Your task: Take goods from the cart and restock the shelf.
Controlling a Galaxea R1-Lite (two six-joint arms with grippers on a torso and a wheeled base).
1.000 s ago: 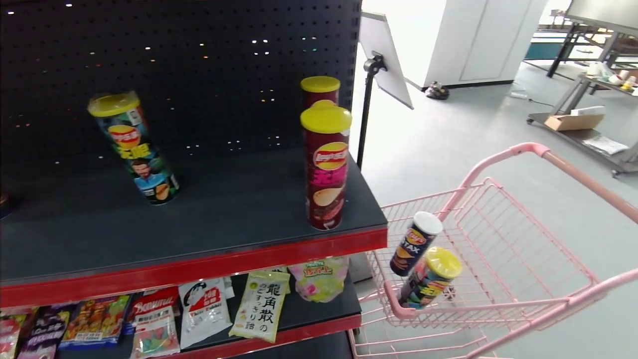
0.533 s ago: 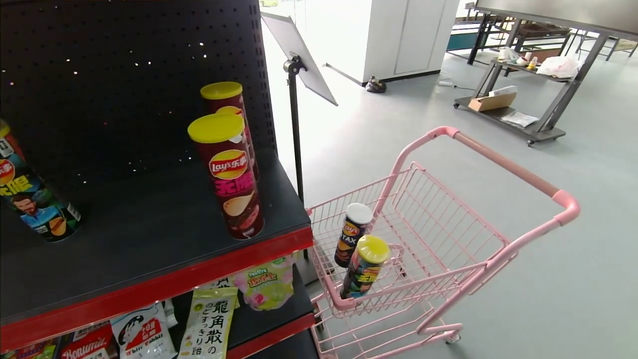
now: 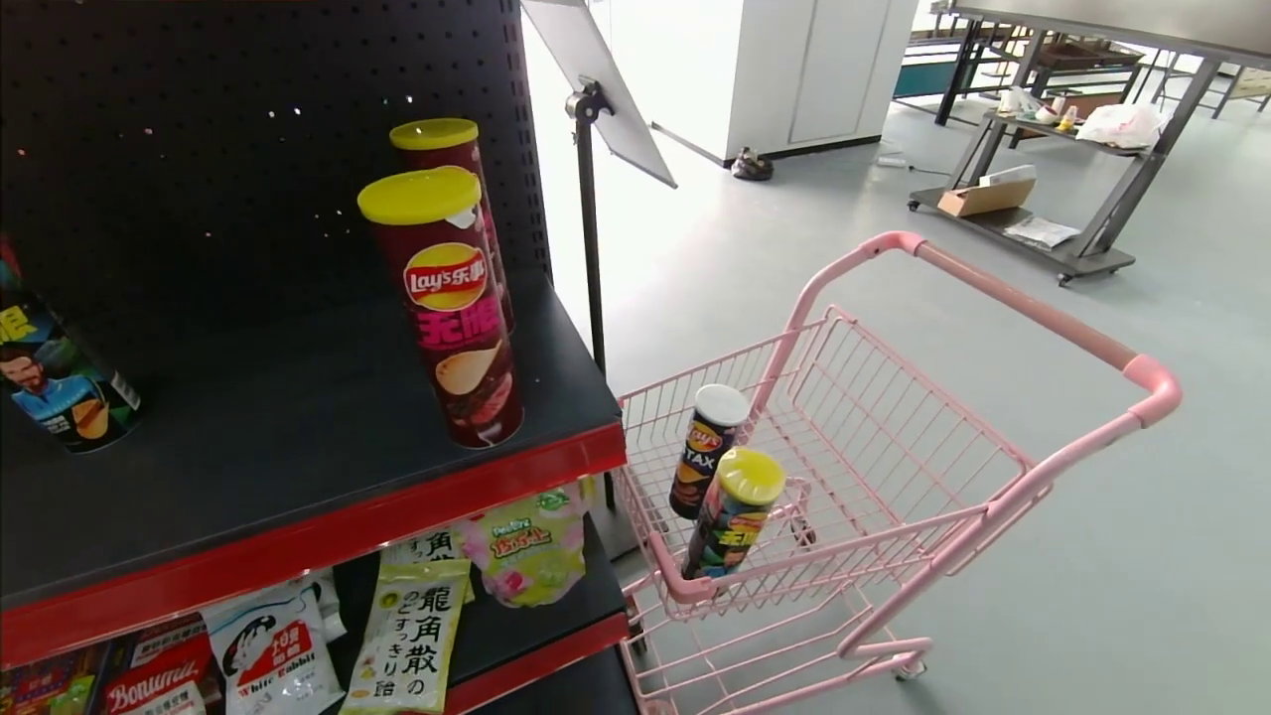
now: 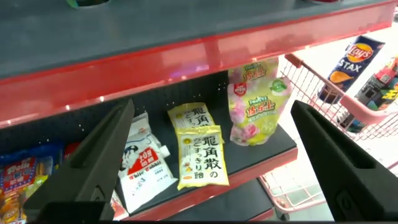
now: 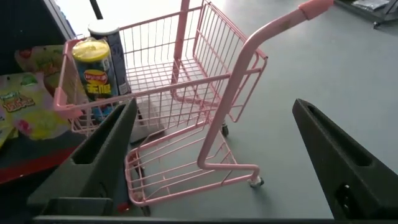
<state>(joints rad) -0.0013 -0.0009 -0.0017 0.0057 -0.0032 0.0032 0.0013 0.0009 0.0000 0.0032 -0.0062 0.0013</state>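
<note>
Canister (image 3: 733,513) upright in cart (image 3: 1023,310) (yellow lid (image 3: 751,476) up)

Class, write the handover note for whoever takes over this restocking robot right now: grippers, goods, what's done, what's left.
Left gripper: open, empty, facing the snack bags.
Right gripper: open, empty, facing the cart.
In the cart: white-lidded can and yellow-lidded can, at the end nearest the shelf.
Done: on the top shelf, two maroon cans near the right end, blue can at the left.
Left: move both cart cans onto the top shelf.
</note>
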